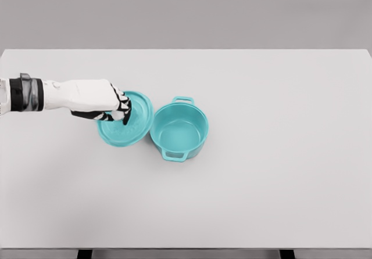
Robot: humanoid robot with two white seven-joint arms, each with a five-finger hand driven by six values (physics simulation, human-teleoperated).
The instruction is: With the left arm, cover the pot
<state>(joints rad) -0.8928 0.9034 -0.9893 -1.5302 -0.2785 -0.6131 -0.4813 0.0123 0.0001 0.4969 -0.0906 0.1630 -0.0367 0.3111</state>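
White and reaching in from the left, the left hand (96, 100) has its fingers (123, 109) curled down onto the teal lid (131, 125) held just above the pale bench (279, 154). Just right, touching it, stands the open teal pot (179, 132), uncovered.

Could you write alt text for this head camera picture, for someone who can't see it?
A white robot's left hand reaches from the left onto a teal lid held just above a pale table. Just right of the lid stands an open, empty teal pot with two handles.
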